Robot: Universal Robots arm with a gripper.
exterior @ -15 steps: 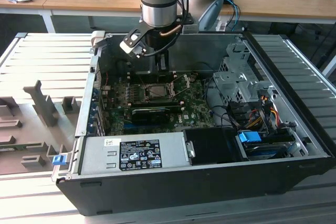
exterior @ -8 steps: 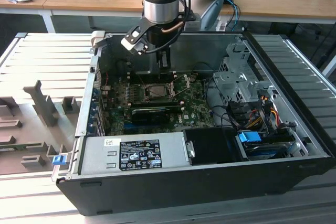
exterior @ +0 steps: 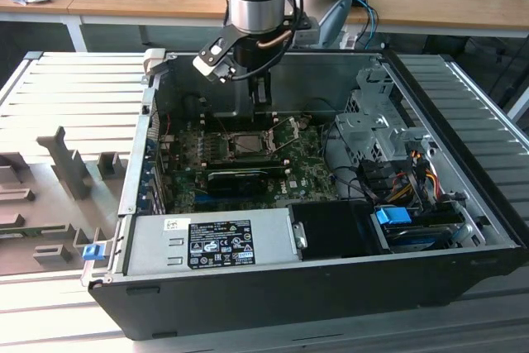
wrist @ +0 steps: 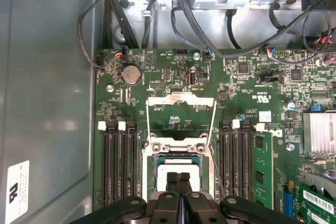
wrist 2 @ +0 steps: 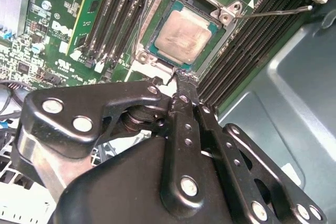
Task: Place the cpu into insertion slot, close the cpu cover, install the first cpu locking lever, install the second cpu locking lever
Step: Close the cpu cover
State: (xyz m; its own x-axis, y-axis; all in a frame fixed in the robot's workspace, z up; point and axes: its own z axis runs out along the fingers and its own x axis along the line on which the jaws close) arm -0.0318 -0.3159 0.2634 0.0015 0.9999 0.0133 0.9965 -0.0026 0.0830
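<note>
1 cpu (wrist 2: 184, 35) seated, cvr (wrist: 181, 99) open

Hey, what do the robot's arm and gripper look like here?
The arm is a silver-grey cylinder with a dark band; a copper-coloured cable loops beside its wrist. The gripper is black, built of jointed link bars dotted with silver pins, ending in two slim fingers.
</note>
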